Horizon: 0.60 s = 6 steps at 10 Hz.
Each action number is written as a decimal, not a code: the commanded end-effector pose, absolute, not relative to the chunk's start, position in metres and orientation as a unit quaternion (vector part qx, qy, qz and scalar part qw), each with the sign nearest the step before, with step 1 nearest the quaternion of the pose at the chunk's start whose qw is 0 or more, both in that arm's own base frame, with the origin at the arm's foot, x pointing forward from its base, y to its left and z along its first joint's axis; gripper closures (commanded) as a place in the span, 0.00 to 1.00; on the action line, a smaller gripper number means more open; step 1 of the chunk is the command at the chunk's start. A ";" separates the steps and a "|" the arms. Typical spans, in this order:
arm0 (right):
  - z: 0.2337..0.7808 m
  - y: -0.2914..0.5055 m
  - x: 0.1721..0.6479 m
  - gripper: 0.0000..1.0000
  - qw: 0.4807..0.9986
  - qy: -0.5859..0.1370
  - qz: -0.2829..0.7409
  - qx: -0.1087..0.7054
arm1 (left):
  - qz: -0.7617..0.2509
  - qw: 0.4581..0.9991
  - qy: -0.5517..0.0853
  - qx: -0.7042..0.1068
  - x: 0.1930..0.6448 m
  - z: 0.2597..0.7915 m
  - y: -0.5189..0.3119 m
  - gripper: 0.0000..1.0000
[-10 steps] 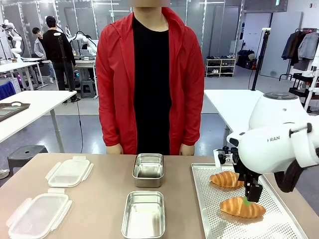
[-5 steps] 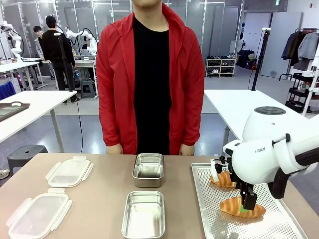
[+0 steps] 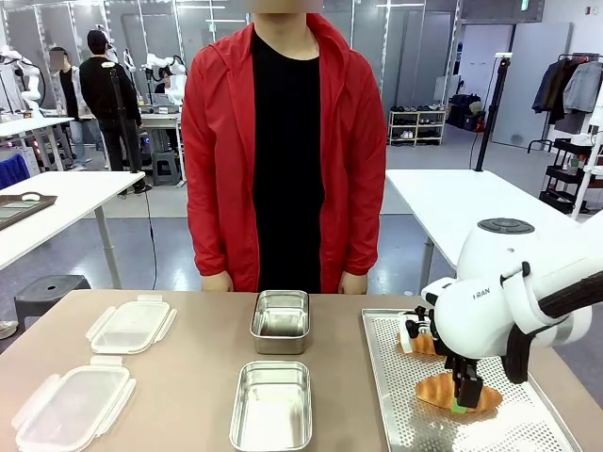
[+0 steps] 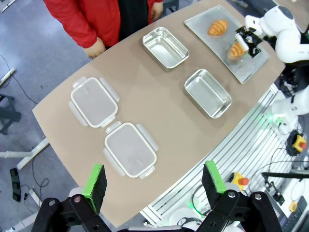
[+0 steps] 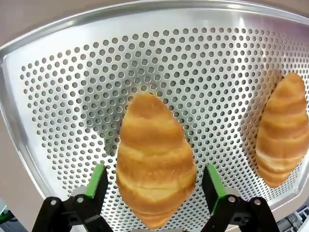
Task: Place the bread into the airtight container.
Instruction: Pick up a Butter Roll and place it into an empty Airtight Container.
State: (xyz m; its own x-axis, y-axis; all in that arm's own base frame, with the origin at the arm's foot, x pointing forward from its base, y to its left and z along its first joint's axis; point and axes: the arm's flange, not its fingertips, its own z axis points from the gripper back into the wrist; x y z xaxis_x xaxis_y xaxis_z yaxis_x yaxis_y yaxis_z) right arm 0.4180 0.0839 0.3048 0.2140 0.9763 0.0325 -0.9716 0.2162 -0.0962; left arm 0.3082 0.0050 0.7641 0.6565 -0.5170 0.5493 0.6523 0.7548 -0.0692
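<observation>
Your right tool (image 3: 460, 403) stands over the perforated tray (image 3: 391, 372), at the 4 o'clock part of the worktop (image 3: 188, 377), and points straight down. Its jaws are open and straddle the near croissant (image 3: 433, 388). In the right wrist view, 1 green pad (image 5: 98, 180) sits close beside each flank of that pastry; you cannot confirm contact from these views. The near croissant rests flat on the tray. The far croissant (image 3: 420, 343) lies on the same tray at 11 o'clock from it, apart from it.

2 steel containers sit uncovered at mid-worktop: the near container (image 3: 271, 407) and, at 12 o'clock from it, the far container (image 3: 280, 315). Both show bare metal floors. The near lid (image 3: 73, 407) and the far lid (image 3: 132, 326) lie flat at 8 to 9 o'clock, well apart from the tray.

Your left tool (image 4: 154, 178) hangs high above the worktop, jaws wide apart and gripping nothing.

A person (image 3: 283, 141) stands at the 12 o'clock edge, 1 hand (image 3: 217, 281) hanging at each side, level with that edge.
</observation>
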 end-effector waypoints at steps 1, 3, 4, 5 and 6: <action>0.300 0.077 0.408 0.16 0.778 -0.046 0.626 -0.018 | -0.333 0.897 -0.260 -0.130 0.308 0.765 0.006 0.00; 0.299 0.075 0.411 0.35 0.780 -0.038 0.625 -0.007 | -0.333 0.897 -0.260 -0.130 0.308 0.765 0.006 0.00; 0.299 0.076 0.411 0.45 0.780 -0.037 0.625 -0.006 | -0.333 0.897 -0.260 -0.130 0.308 0.765 0.006 0.00; 0.298 0.075 0.412 0.55 0.780 -0.036 0.625 -0.006 | -0.333 0.897 -0.260 -0.130 0.308 0.765 0.006 0.00; 0.299 0.075 0.412 0.65 0.782 -0.037 0.623 -0.005 | -0.333 0.897 -0.260 -0.130 0.308 0.765 0.006 0.00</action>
State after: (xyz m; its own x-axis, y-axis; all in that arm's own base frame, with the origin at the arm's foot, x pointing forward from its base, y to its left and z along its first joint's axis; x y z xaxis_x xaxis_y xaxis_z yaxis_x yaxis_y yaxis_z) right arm 0.4181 0.0789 0.3038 0.2320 0.9718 0.0411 -0.9689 0.2347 -0.0784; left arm 0.3082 0.0050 0.7641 0.6565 -0.5170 0.5493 0.6523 0.7548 -0.0692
